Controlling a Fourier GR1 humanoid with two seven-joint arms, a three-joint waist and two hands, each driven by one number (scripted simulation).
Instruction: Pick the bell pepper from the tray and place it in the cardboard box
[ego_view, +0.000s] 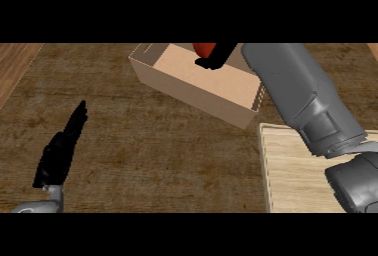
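the pepper (201, 48), red and mostly hidden, hangs over the open box (199, 85), well away from the tray (295, 165). the right hand (218, 56) curls round it. the left hand (63, 147) rests flat-fingered at the left.

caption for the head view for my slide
Right hand holds the pepper over the box; left hand rests open.

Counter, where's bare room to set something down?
Bare counter lies between the left hand, the cardboard box and the tray. Crowded over the box, where the right hand holds the bell pepper.
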